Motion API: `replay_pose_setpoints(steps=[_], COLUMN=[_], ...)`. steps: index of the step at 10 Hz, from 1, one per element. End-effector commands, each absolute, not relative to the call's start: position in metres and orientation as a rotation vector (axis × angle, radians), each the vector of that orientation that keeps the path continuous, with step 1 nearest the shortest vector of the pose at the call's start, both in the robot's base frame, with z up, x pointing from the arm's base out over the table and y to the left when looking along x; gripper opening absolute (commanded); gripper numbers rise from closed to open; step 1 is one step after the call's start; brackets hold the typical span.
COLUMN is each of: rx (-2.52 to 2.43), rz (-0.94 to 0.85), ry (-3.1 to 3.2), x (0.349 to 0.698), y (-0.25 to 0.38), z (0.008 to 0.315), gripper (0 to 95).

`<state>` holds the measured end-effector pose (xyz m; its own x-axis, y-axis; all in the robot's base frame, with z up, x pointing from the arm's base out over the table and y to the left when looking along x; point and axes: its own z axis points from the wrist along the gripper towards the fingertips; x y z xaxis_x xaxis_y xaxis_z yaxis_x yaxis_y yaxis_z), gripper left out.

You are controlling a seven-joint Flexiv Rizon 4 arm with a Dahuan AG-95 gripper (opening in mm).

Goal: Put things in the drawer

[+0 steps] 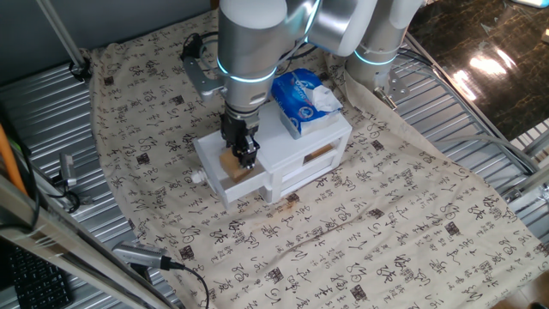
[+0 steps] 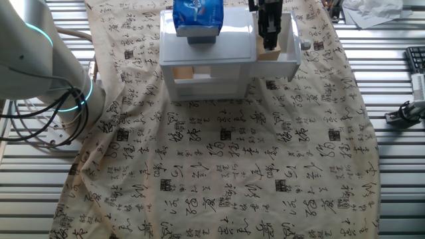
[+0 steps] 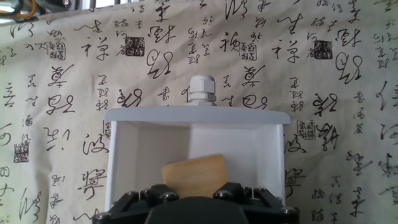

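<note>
The white cabinet [image 1: 304, 142] stands on the patterned cloth with its upper drawer [image 1: 225, 184] pulled out; the round knob [image 3: 202, 89] shows at the drawer's front. My gripper [image 1: 243, 154] reaches straight down into the open drawer and is partly open above the small tan block [image 1: 230, 163], which sits low inside the drawer. In the hand view the block [image 3: 194, 176] lies inside the white drawer walls [image 3: 118, 155], just ahead of the gripper body. The other fixed view shows the gripper [image 2: 269, 41] above the block [image 2: 267, 54] in the drawer [image 2: 292, 56]. The fingertips are hidden in the hand view.
A blue-and-white tissue pack [image 1: 302, 96] lies on top of the cabinet. The lower drawer with a tan slot [image 1: 319, 153] is shut. Metal ribbed table surface [image 1: 43, 112] surrounds the cloth. Cables and a keyboard [image 2: 417, 63] lie at the edges.
</note>
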<state>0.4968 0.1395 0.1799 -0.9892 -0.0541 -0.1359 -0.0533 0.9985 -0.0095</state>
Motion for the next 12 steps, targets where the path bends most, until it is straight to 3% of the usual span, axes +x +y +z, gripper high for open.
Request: replay_pose_setpoints(steps=[1,4,5,8,9,10,12], rx=[-0.083,-0.066,-0.063,-0.042,-0.036,-0.038,-0.049], rz=[-0.008,-0.004,-0.012,-0.006,-0.007,-0.010,-0.006], ry=[3.013,3.065,3.082,3.097,3.101,3.098,3.080], x=[0.500,0.517,0.527,0.551,0.556,0.561,0.570], y=[0.141,0.144,0.146,0.156,0.158,0.160,0.157], z=[0.195,0.215,0.222,0.238,0.241,0.243,0.240], gripper=[57.0,57.0,19.0,19.0,0.0,19.0,19.0])
